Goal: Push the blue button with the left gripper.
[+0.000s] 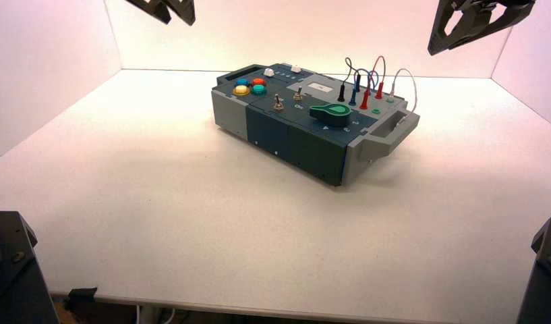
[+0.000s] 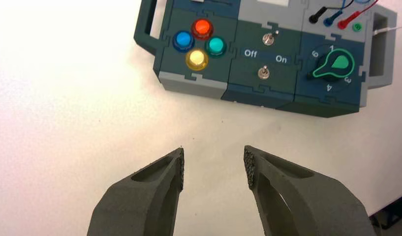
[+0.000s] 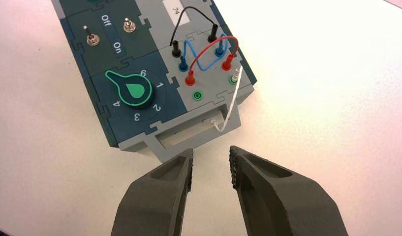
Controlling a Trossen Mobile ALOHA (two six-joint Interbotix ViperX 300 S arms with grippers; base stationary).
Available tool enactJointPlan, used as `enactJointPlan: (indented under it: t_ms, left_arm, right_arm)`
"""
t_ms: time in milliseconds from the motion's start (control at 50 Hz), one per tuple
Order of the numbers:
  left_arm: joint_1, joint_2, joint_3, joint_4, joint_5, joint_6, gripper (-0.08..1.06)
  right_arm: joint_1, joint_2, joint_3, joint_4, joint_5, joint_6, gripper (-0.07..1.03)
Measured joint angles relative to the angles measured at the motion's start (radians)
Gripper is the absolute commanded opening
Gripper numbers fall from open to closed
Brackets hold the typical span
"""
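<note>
Pale walls (image 1: 293, 34) behind and beside a whitish tabletop (image 1: 191, 223) in the high view, with a blocky dark-blue and grey box (image 1: 293, 128) set askew on top. On its left end, in a cluster of four, the small round domed blue button (image 1: 242, 82), next to a round red button (image 1: 258, 82), a round yellow button (image 1: 241, 90) and a round teal-green button (image 1: 259, 89). At the top left edge, well apart from the box, the black two-fingered left gripper (image 1: 179, 22); at the top right, the matching black right gripper (image 1: 431, 51).

In the left wrist view, left gripper wide open, nothing between the tapered fingers (image 2: 176, 167), bare tabletop beneath. Blue button beside the red and yellow ones, untouched. Farther along the box, two small metal toggle switches (image 2: 268, 39) and a green-outlined dark knob (image 2: 335, 65), narrow end pointing between 4 and 6.

In the right wrist view, right gripper open and empty near the box's grey handle (image 3: 199, 135); beyond, black (image 3: 191, 8), blue (image 3: 201, 68), red (image 3: 213, 42) and white wires (image 3: 231, 105)
</note>
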Motion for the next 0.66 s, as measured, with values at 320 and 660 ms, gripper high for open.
enactJointPlan:
  t_ms: [320,660]
  left_arm:
    - [0.000,0.012,0.002,0.011,-0.012,0.003,0.64]
    - [-0.002,0.023,0.003,0.011,-0.020,0.003,0.64]
  right_arm:
    - [0.002,0.005,0.005,0.000,0.000,0.002,0.41]
    - [0.002,0.003,0.003,0.000,0.000,0.000,0.41]
